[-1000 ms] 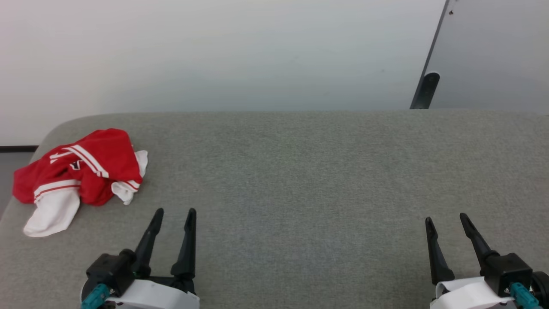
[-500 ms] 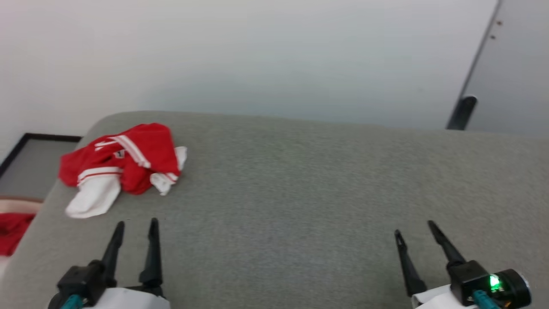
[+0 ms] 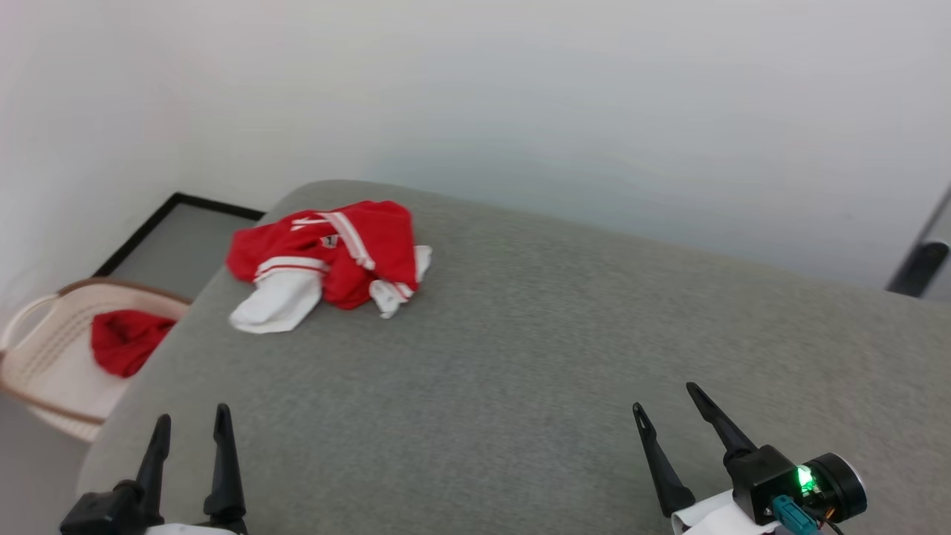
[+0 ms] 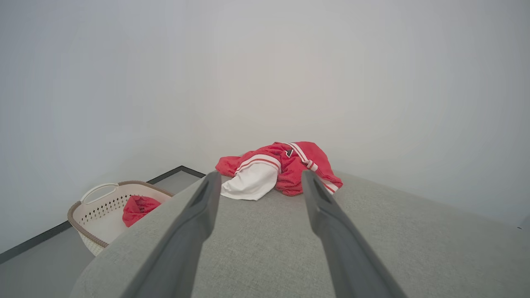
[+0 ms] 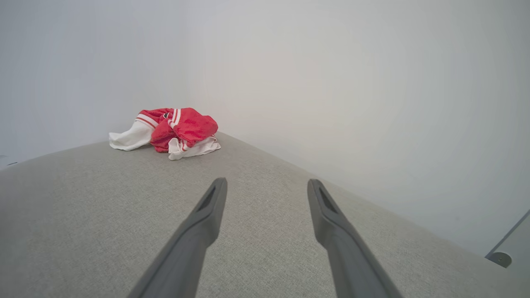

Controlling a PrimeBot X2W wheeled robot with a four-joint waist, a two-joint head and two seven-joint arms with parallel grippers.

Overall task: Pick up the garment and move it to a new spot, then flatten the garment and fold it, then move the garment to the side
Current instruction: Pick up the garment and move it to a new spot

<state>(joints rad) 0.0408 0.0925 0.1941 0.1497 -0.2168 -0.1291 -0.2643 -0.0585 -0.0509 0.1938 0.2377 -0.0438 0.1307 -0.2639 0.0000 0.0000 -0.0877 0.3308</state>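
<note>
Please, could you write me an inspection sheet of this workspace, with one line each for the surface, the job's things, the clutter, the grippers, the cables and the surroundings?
surface: grey fabric surface, rounded at its far left corner.
job's things: red garment with white sleeve ends, crumpled in a heap near the far left corner, not yet flattened or folded.
clutter: pale basket on the floor left of the surface, with a red cloth inside.
grippers: left gripper and right gripper over the near side, jaws open, holding nothing, both apart from the garment.
cables: teal plug at the right wrist, below a green light.
surroundings: white wall behind; grey floor at the left.
</note>
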